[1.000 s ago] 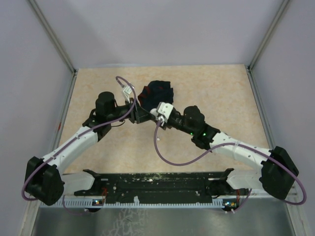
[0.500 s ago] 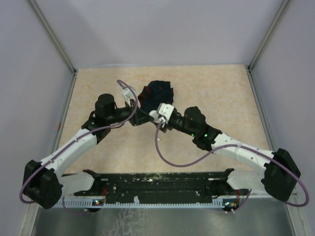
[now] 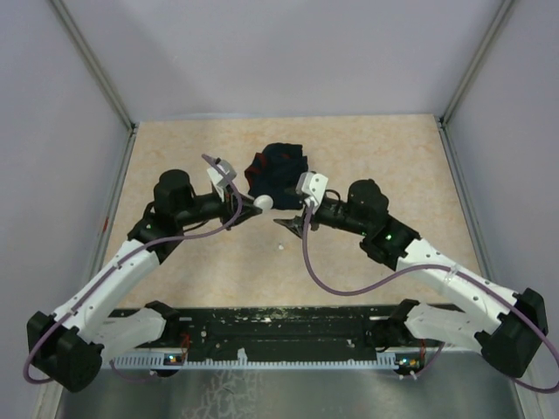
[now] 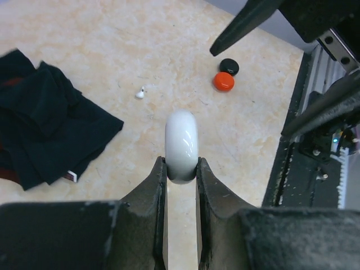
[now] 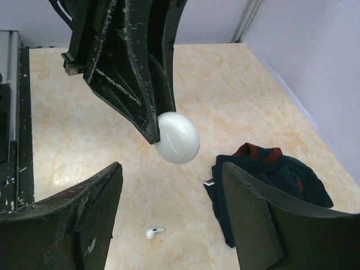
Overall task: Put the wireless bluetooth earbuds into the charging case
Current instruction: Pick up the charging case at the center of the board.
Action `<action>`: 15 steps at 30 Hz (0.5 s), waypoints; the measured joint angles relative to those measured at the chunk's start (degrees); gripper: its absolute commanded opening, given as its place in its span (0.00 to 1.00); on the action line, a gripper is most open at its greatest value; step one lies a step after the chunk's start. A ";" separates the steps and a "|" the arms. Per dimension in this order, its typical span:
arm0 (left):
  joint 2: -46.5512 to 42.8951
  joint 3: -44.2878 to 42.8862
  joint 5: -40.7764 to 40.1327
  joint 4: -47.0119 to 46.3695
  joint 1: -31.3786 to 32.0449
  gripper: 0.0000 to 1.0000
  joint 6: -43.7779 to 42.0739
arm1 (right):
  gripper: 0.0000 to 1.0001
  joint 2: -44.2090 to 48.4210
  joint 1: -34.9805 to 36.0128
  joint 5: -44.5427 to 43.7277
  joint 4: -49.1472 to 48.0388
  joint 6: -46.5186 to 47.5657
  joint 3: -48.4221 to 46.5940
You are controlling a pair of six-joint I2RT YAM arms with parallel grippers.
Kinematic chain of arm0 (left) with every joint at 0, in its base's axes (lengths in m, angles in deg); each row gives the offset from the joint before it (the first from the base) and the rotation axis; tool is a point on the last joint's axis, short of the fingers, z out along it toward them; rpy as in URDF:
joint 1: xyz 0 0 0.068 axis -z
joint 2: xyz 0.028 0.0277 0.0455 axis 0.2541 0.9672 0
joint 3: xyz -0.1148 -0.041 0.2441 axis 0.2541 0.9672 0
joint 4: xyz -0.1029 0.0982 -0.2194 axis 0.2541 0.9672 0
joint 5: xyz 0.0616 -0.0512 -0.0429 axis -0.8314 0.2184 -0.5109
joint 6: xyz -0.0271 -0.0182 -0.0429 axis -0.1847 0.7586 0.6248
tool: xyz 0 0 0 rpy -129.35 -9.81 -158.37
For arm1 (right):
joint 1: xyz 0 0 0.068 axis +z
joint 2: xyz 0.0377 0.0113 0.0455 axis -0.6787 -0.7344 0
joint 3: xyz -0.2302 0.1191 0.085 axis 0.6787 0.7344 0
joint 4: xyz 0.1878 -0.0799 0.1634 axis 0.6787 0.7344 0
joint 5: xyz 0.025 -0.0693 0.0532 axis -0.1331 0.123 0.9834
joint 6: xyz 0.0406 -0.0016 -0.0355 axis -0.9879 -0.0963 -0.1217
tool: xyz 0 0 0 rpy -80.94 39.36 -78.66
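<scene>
Your left tool (image 3: 253, 206) is about midway between the left and right edges of the desk (image 3: 175, 148), a little toward the far edge. It is clamped on the one charging case (image 3: 263, 202). The left wrist view shows this white, rounded case (image 4: 181, 146) pinched edge-on between the two fingers (image 4: 155, 188). From the right wrist view, the case (image 5: 177, 138) looks lifted off the desk surface.

Just beyond the case, toward the far edge, lies one crumpled dark navy cloth (image 3: 278, 170). A little red shows at its edge in the right wrist view (image 5: 270, 180).

You can see only one earbud (image 3: 281, 247). It is white and stemmed, and it lies on its side on the bare desk, nearer the near edge than either tool and apart from the case. In the left wrist view the earbud (image 4: 140, 93) lies between the cloth (image 4: 45, 124) and two round discs. There is one black disc (image 4: 229, 66) and one red disc (image 4: 224, 82), just beside each other and closer to the black rail (image 4: 292, 180) along the near edge.

Your right tool (image 3: 288, 225) hangs just right of the case. Its jaws are spread wide and hold nothing. In its own wrist view the tool (image 5: 170, 169) frames the case above and the earbud (image 5: 153, 232) below, touching neither.
</scene>
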 measured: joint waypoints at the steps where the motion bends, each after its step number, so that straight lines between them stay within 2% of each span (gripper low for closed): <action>1: -0.66 0.02 0.04 0.00 0.00 0.01 -1.22 | 0.71 0.09 -0.31 0.57 0.35 -0.37 -0.26; 7: -4.48 1.09 3.37 -0.92 0.00 0.01 -9.51 | 0.70 -0.26 -0.83 3.74 1.49 -1.88 -1.40; 15: -4.66 1.09 9.77 0.85 0.00 0.01 -17.73 | 0.70 -2.84 -0.83 5.86 0.17 -2.75 -2.47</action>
